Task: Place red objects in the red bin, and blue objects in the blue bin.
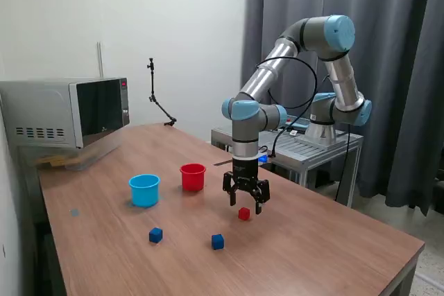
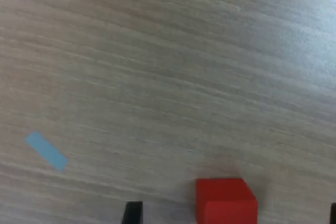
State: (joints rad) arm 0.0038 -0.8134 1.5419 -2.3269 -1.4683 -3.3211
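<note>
Fingers point(image 1: 259, 204) of the gripper point(image 1: 245, 200) stand spread and released, grasping nothing, just above the worktop point(image 1: 333, 240) and straddling a red cube point(image 1: 243, 213). In the wrist view the same red cube point(image 2: 227, 201) sits between the two dark finger tips point(image 2: 132, 212), nearer the middle than either tip, with bare wood on both sides; no contact with the cube is visible.

The step in hand, as judged from this pose, is the pick of a red cube. The red cup point(image 1: 193, 177) stands to the left of the gripper and a little further back, and the light blue cup point(image 1: 144, 190) stands beside it on the exterior view's left. Two blue cubes point(image 1: 155, 235) point(image 1: 218, 241) lie apart from each other nearer the worktop's front edge, untouched. Only one red cube is visible; whether another lies inside the red cup cannot be told.

The next move calls for a short descent until the tips flank the cube's sides, a closure on it, a lift clear of the wood, and a carry over the red cup's rim before release. A small pale blue strip point(image 2: 46, 150) lies flat on the wood, clear of the grasp.
</note>
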